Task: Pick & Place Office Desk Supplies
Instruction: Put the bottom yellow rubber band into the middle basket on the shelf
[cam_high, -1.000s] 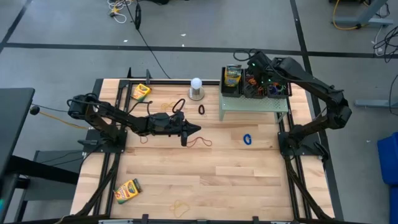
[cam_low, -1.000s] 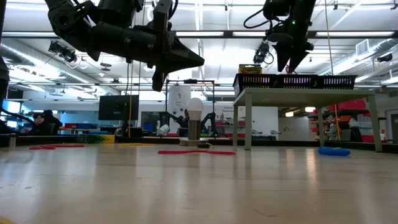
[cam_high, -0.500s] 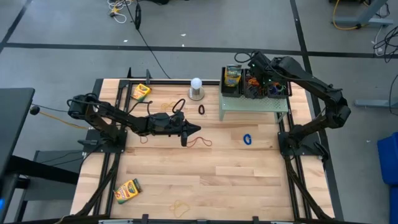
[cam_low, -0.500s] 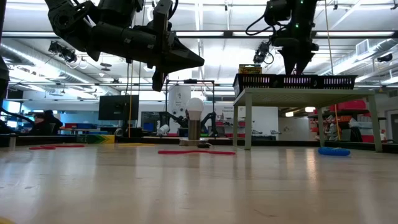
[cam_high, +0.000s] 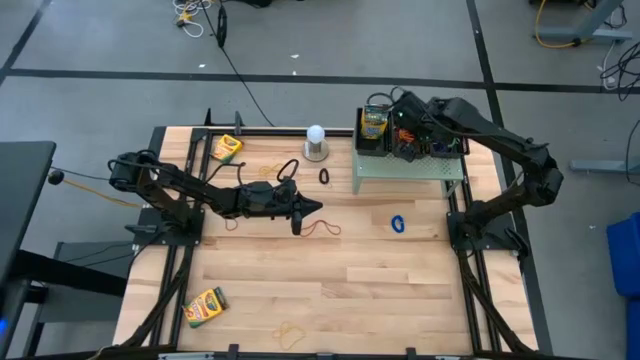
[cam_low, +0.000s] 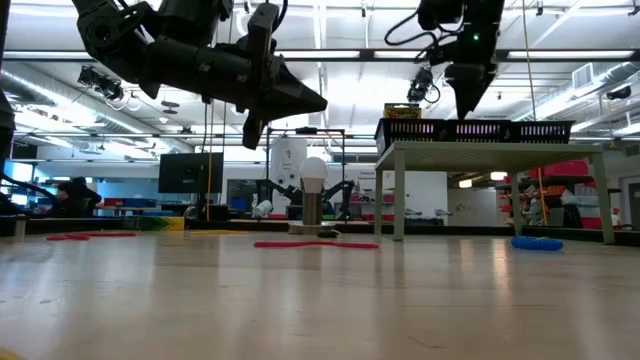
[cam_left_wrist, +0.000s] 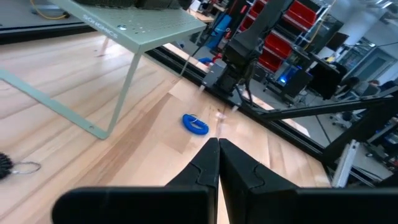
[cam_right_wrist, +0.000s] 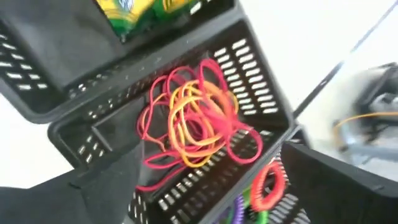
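Office desk supplies, near to far on the tabletop (cam_high: 330, 280) in the high view: crayon box (cam_high: 204, 306) at seven o'clock near the front edge, tan band (cam_high: 290, 331) at six beside it; red band (cam_high: 322, 228) at centre, just past the left gripper (cam_high: 314, 208), fingers clenched on nothing, hovering above the wood; blue band (cam_high: 398, 224) toward three o'clock, well apart from those fingers; black loop (cam_high: 324, 176) and second crayon box (cam_high: 226, 148) farther back toward twelve and eleven. Farthest, at one o'clock: black mesh baskets (cam_high: 410, 140) on the pale green riser (cam_high: 408, 166), one with a crayon box (cam_high: 374, 122), another full of red and orange bands (cam_right_wrist: 193, 121). Right gripper (cam_high: 398, 112) above those baskets, fingers spread wide and released, holding nothing visible. Probably between picks: best to lift clear of the basket rims, then come straight down over the blue band, closest loose item on that side, fingers straddling the loop before closing.
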